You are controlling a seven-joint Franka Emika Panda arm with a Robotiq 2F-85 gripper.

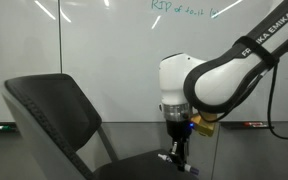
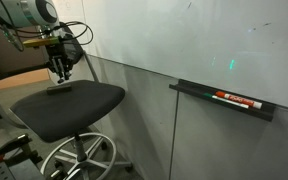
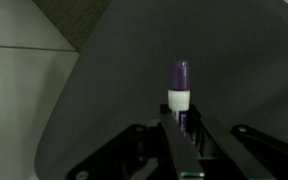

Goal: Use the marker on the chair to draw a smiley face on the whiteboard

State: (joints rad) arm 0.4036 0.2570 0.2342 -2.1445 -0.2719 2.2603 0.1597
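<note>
In the wrist view my gripper (image 3: pixel 181 121) is shut on the marker (image 3: pixel 179 84), a slim stick with a purple cap and white body that pokes out past the fingertips. Both exterior views show the gripper (image 1: pixel 177 150) (image 2: pixel 60 74) pointing straight down, just above the dark padded seat of the chair (image 1: pixel 54 110) (image 2: pixel 74 105). The whiteboard (image 1: pixel 94 50) (image 2: pixel 204 40) fills the wall behind. The smiley face is out of view.
Green handwriting (image 1: pixel 184 10) runs along the board's upper edge. A dark tray (image 2: pixel 184 88) on the wall holds a red marker (image 2: pixel 238 99) and a green-capped one. The chair's metal footring and base (image 2: pixel 79 160) stand below the seat. Its backrest rises beside the arm.
</note>
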